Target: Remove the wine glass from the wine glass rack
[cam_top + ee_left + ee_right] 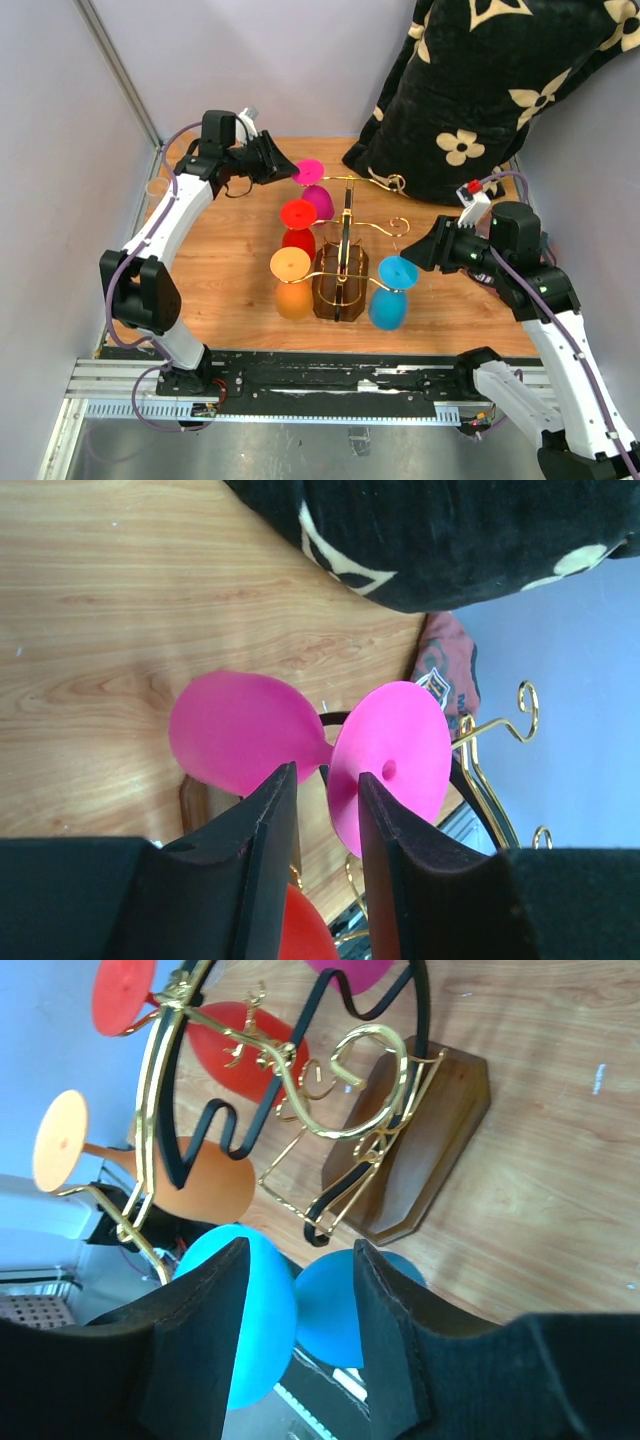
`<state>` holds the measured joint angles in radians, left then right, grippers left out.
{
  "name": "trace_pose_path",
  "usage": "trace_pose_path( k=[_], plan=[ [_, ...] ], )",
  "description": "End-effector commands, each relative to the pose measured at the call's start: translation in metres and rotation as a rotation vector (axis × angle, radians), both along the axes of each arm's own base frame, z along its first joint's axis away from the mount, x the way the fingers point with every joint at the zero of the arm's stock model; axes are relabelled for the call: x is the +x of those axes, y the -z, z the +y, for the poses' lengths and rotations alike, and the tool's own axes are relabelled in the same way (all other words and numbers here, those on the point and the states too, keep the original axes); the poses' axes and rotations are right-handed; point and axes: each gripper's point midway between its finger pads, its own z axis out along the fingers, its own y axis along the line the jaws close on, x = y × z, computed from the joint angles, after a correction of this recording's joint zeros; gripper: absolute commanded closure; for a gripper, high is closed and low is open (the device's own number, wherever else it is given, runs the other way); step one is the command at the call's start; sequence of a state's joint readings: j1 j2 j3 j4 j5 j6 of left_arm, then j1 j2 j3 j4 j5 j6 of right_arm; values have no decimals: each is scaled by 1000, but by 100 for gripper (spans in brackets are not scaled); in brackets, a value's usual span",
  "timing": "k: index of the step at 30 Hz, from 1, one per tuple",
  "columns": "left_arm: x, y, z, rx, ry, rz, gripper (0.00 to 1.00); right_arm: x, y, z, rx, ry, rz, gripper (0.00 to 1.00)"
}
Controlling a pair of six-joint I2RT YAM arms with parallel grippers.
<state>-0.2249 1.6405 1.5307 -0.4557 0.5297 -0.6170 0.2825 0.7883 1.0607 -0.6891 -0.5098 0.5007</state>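
Progress is nil: the top view shows the pink glass (pixel 314 188) hanging on the rack (pixel 340 290) at the left gripper (pixel 288 168), the blue glass (pixel 390 300) near the right gripper (pixel 418 252); left wrist alone shows fingers (pixel 265 830) apart astride the pink foot's edge, unclosed; right wrist shows its fingers (pixel 200 1310) apart, blue glass just beyond.

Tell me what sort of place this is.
Probably a robotics test cell, not a home: plain pale partition walls enclose a wooden tabletop, a slotted aluminium rail runs along its near edge, and a gold wire wine glass rack with a brown base holds brightly coloured wine glasses.
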Motion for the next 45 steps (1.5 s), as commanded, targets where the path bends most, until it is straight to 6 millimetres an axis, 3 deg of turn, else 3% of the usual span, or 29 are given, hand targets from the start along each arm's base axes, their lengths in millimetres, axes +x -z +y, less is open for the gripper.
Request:
trace_pose_path(
  k=[1,8,12,18,23,26,29,36,40,45],
  plan=[
    [-12,-20,-11,-79,53,-40,65,-19,-6,6,78,-40,34,54],
    [-14,-35,-11,-104,43,-72,65,-33,-4,9,113,-65,52,62],
    [-14,-37,-11,-103,40,-78,65,-35,8,4,98,-30,66,61],
    [-14,-33,-13,-113,45,-65,66,-36,9,4,103,-28,63,59],
    [-15,-25,-15,-131,59,-47,72,-40,6,8,128,-54,58,61],
    [-16,-22,-18,-139,73,-38,82,-42,6,10,143,-68,59,64],
    [-17,-21,-19,-146,81,-34,98,-42,5,11,157,-71,59,68],
    [-17,-41,-22,-192,85,-76,99,-44,1,11,172,-60,48,81],
    [-22,-47,-27,-252,110,-56,99,-44,1,9,169,-53,39,82],
    [-22,-50,-19,-188,81,-78,99,-43,2,9,163,-49,35,81]
  ],
)
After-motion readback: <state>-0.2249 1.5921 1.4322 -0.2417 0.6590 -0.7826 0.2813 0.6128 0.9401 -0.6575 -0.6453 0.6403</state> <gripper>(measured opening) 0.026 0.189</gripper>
